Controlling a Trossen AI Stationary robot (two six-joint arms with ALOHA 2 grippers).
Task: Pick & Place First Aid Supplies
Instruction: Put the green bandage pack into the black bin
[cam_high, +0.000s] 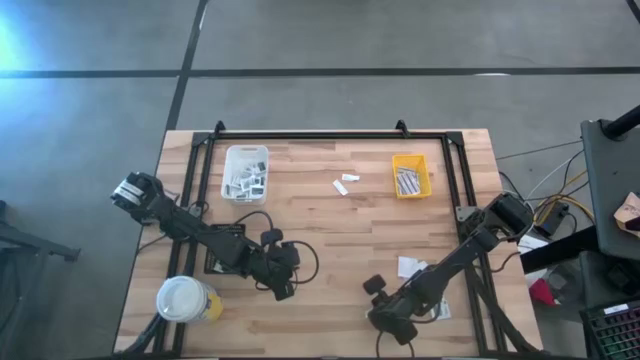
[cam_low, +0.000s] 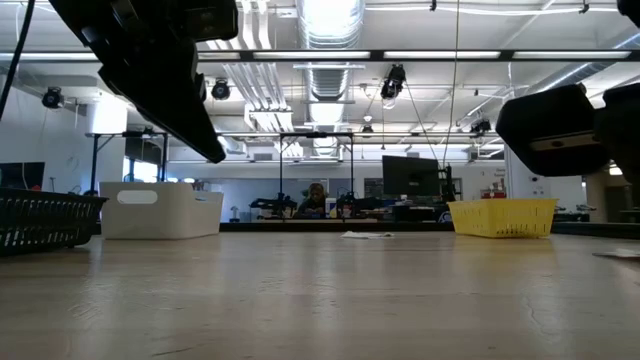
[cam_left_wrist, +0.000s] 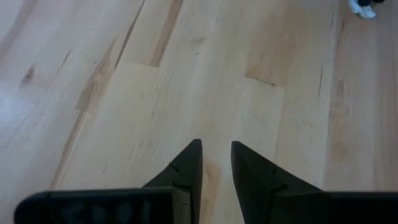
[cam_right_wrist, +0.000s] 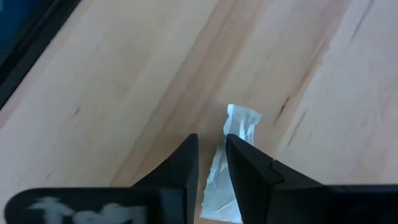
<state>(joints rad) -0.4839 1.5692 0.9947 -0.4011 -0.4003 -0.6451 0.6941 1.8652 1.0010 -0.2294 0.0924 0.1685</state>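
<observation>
Closing on a white packet (cam_right_wrist: 231, 163) between nearly closed fingers, the right gripper (cam_high: 385, 318) sits at the table's 5 o'clock; a thin hold risks slippage. Left gripper (cam_left_wrist: 216, 163): slightly parted, empty.

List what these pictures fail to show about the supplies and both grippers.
- White tray: packet print too small, high view.
- Yellow tray: contents hidden by its wall, low view.
- Right gripper: a white packet shows between its fingers; contact unclear.
- Left gripper: raised over bare wood; exact height above it unclear.
</observation>
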